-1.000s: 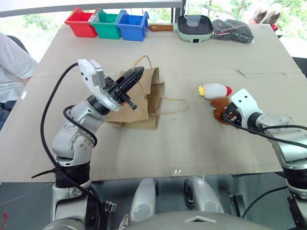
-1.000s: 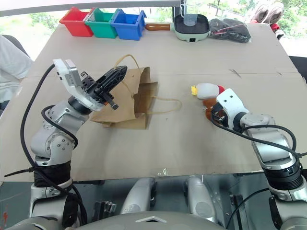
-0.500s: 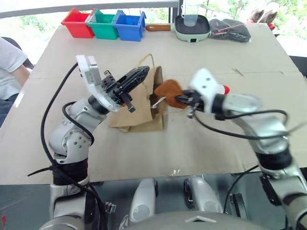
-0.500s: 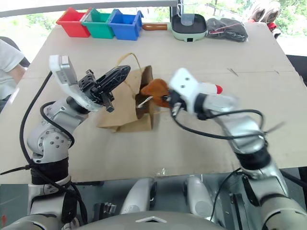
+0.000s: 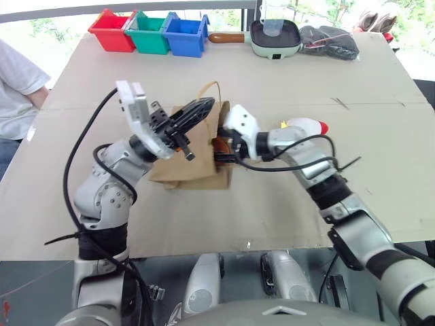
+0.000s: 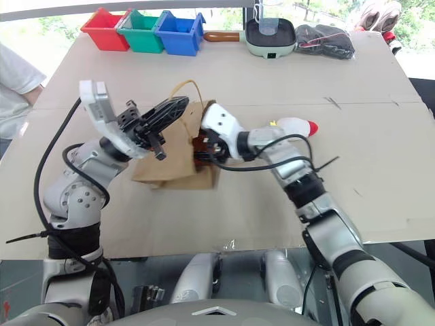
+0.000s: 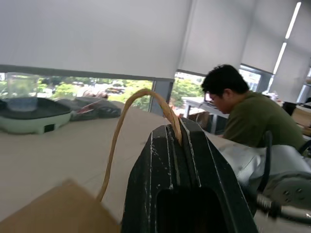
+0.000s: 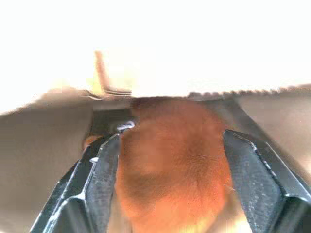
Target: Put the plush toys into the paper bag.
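Counting two plush toys [image 5: 304, 126], one paper bag [image 5: 196, 159]

The paper bag [image 5: 194, 153] at centre frame is matt brown kraft paper, creased, with a twisted-paper handle [image 7: 141, 104] of a paler tan. The brown plush toy [image 8: 172, 160] is soft, fuzzy cloth; the white chicken [image 5: 304, 127], right of centre, looks like smooth plush. The table [image 5: 272, 81] has a dull, flat beige surface. The three bins [image 5: 149, 32] at upper left are shiny moulded plastic. The left gripper [image 7: 182, 160] has matt black fingers, scuffed at the edges.
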You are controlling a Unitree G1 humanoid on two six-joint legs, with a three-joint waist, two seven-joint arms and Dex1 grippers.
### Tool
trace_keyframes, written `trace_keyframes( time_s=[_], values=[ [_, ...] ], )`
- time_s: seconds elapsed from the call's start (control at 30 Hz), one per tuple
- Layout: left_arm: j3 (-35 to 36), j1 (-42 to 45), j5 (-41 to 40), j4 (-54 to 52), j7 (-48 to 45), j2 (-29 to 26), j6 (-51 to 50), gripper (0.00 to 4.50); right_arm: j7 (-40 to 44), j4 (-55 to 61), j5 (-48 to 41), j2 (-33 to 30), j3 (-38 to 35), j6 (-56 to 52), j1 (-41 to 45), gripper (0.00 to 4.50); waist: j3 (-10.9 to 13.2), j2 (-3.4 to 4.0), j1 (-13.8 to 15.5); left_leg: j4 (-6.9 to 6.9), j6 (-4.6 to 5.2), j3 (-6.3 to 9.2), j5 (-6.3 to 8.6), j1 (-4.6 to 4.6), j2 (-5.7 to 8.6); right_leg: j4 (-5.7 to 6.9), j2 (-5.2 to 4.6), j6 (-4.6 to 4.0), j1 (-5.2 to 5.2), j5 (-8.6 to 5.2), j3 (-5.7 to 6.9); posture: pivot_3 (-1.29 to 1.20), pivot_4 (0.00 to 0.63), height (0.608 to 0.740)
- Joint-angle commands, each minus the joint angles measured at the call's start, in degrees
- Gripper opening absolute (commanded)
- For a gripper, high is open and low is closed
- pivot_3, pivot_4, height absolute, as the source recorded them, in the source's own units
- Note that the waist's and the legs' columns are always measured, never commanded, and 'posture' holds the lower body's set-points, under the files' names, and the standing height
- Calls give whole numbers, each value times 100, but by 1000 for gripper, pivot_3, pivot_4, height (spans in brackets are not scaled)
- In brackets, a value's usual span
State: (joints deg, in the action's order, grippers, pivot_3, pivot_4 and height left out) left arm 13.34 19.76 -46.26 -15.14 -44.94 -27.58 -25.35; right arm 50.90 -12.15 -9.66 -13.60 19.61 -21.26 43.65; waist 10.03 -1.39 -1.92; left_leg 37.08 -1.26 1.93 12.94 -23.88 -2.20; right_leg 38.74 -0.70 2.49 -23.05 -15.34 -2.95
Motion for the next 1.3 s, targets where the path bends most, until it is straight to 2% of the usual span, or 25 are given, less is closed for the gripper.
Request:
trace_keyframes(
  time_s=[0.03, 0.13, 0.2, 0.3, 0.37, 0.43, 0.47, 0.57, 0.6, 0.63, 0.73, 0.83, 0.97, 1.13, 1.3],
  values=[
    [333, -242, -62, -419, 51, -146, 139, 0, -1, 1354, -281, -520, -492, -503, -415, 2914, 0, 0, -1, 0, 0, 0, 0, 0, 0, 1, -1, 0, 0, 0, 0, 0, 150, 740],
    [483, -397, -86, -454, 51, -235, 146, 0, -210, 2218, -427, -1209, -1070, -1313, -730, 2914, 2, 3, 0, 0, 0, -1, 0, 1, 1, 4, 0, 0, 0, 0, -1, 0, 150, 740],
    [508, -402, -94, -455, 65, -255, 155, 0, -357, 2331, -310, -1518, -1186, -1564, -770, 2914, 2, 3, 0, 1, 0, -2, 0, 3, 1, 5, 0, 0, 0, 0, -3, 0, 150, 740],
    [505, -310, -82, -446, 114, -231, 167, 0, -993, 1350, 465, -1913, -1033, -1875, -460, 2914, 1, 2, -12, 2, 0, -3, 0, 10, 2, 6, 3, 0, 3, 0, -4, 0, 150, 740],
    [451, -244, -63, -451, 156, -200, 174, 0, -1239, 404, 771, -1874, -847, -1996, -146, 2914, 1, 2, -25, 4, 0, -10, 0, 10, 2, 6, 4, 0, 2, 0, -11, 0, 150, 740],
    [378, -180, -24, -439, 188, -164, 186, 0, -1283, -519, 990, -1716, -611, -1705, 127, 2418, 1, 2, -25, 3, 0, -10, 0, 8, 2, 6, 4, 0, 1, 0, -11, 0, 150, 740],
    [346, -149, 20, -438, 188, -108, 269, 0, -1312, -837, 1129, -1678, -500, -1509, 221, 2310, 1, 2, -41, 2, 0, -10, 0, 8, 2, 5, 4, -1, 1, 0, -11, 0, 150, 740],
    [281, -97, 165, -422, 242, -16, 421, 0, -1318, -1400, 1315, -1597, -412, -995, 406, 1053, -2, -4, -43, 1, 0, -18, 0, 10, 1, 4, 5, 0, 0, 0, -19, 0, 150, 740],
    [274, -76, 126, -408, 209, -25, 399, 0, -1247, -1421, 1297, -1586, -434, -859, 406, 472, -3, -5, -34, 2, 0, -17, 0, 11, 1, 4, 5, 0, 1, 0, -19, 0, 150, 740],
    [284, -46, 41, -387, 170, -34, 359, 0, -1153, -1300, 1278, -1626, -458, -733, 350, 126, -3, -6, -30, 4, 0, -14, 0, 8, 1, 4, 5, 0, 1, 0, -16, 0, 150, 740],
    [361, 37, -428, -335, -85, 29, 260, 0, -602, 30, 554, -1625, -912, -666, -6, 52, -3, -6, -20, 6, 1, -14, 0, 6, 1, 5, 4, 1, 2, 1, -16, 0, 150, 740],
    [327, 35, -509, -347, -104, 38, 239, 0, -660, 966, 209, -1314, -1020, -1236, -135, 52, 2, 2, -59, 4, 1, -10, 0, 3, 0, 5, 4, 1, 0, 1, -13, 0, 150, 740],
    [202, 46, -532, -372, -133, 113, 241, 0, -1201, 1564, 43, -191, -639, -1982, -75, 52, 3, 4, -84, 1, 1, -4, 0, 10, -11, 13, 19, 0, -3, 0, -15, 0, 150, 740],
    [-41, 6, -504, -477, -226, 185, 224, 0, -1796, 281, 470, 812, -257, -1571, 447, 52, 4, 5, 15, 3, 0, -1, 0, 2, 0, 10, 7, 0, -4, 0, -6, 0, 150, 740],
    [-213, -61, -334, -494, -277, 242, 348, 0, -1228, -974, 384, 1356, -89, -637, 796, 52, 3, 4, 6, 7, 0, -6, 0, 2, 7, 7, 0, 1, -1, 1, -7, 0, 150, 740]
  ],
)
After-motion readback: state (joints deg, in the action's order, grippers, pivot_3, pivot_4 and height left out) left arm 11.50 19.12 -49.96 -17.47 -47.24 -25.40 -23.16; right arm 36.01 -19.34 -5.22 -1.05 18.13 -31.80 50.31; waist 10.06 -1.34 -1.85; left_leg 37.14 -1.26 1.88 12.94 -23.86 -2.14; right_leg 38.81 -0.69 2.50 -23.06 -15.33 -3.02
